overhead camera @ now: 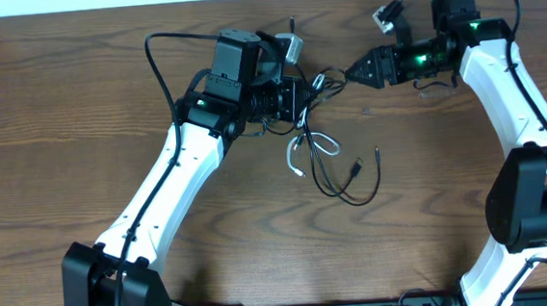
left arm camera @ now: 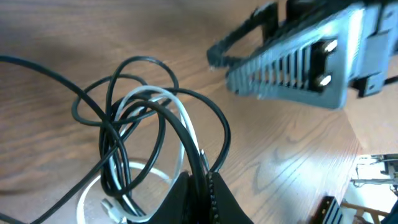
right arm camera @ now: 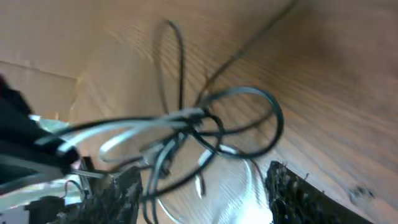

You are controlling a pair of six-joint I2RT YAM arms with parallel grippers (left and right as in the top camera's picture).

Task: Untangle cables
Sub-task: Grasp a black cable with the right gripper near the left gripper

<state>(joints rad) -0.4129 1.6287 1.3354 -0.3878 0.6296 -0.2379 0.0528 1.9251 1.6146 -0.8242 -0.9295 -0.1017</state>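
Cables (overhead camera: 324, 154) hang as one knot from the left gripper, above the wooden table (overhead camera: 67, 100). The knot's far end sits between the two claws and its loose loops hang above the wood toward the robot's base. We read its long axis as running from the far side to the near side, leaning a little to the right.

From overhead, the body of the left gripper (overhead camera: 300, 95) covers the spot where the strands meet its fingers, so we turn to the left wrist view. There its fingers (left arm camera: 199, 196), cut off by the bottom edge, are pressed together on the black cable (left arm camera: 155, 62). The white cable (left arm camera: 185, 118) dips behind the black loops toward the same pinch, and we cannot tell whether it is caught too.

The right gripper (overhead camera: 350, 70) points at the knot's far end. Its own view is badly blurred, yet we see the jaws standing apart, with smeared strands crossing ahead of the gap. We cannot tell whether they touch a finger.

The black cable's plug (overhead camera: 357, 167) lies near the loops' right side. The white cable's free end (overhead camera: 300, 173) points toward the near edge. Both are too small to make out further.
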